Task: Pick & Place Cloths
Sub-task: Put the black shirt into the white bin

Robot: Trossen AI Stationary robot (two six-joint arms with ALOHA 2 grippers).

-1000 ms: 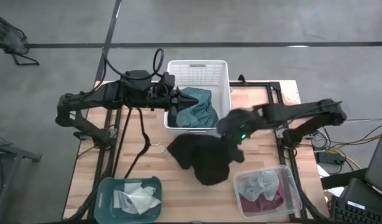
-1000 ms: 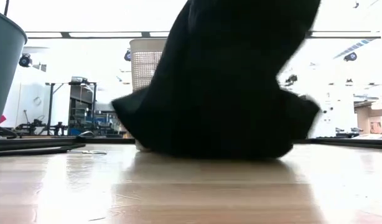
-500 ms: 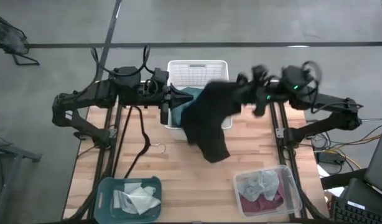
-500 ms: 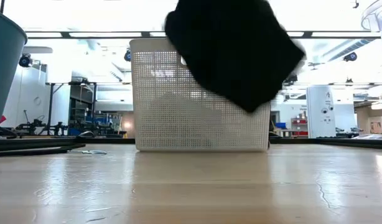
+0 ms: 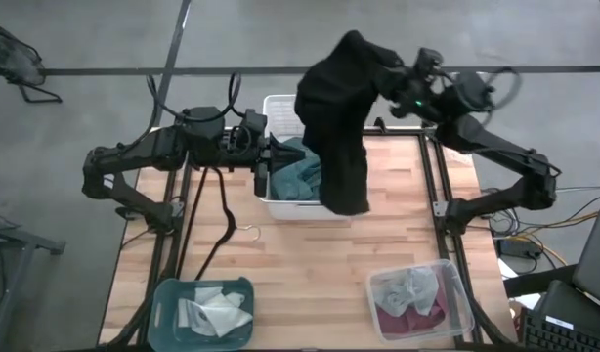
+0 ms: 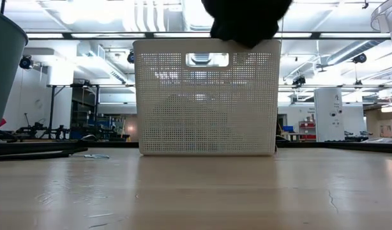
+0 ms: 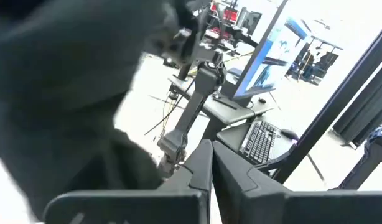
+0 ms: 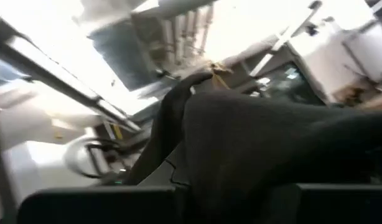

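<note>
A black cloth (image 5: 337, 117) hangs from my right gripper (image 5: 386, 76), which is raised high above the far right side of the white slatted basket (image 5: 280, 207). The cloth's lower end (image 6: 246, 22) dangles just over the basket's rim. A teal-green cloth (image 5: 298, 174) lies inside the basket. My left gripper (image 5: 264, 161) waits at the basket's left wall, fingers shut (image 7: 209, 171), holding nothing. The black cloth (image 7: 60, 81) fills much of the left wrist view. My right gripper is shut on the upper end of the black cloth (image 8: 241, 155), bunched in several layers between the two fingers. The cloth is lifted clear of the table and hangs slack below the gripper, its lower end (image 5: 345, 196) over the basket's near right part.
A teal tray (image 5: 165, 293) with pale cloths sits at the near left, and a clear tray (image 5: 454, 284) with maroon and light grey cloths at the near right. A black hanger (image 5: 222, 227) lies left of the basket. Bare wood shows between the trays.
My right gripper has risen from above the table in front of the basket and swung up toward the far edge, carrying the black cloth. The cloth, hanging down to about the table top a second ago, is now lifted clear and hangs over the basket.
</note>
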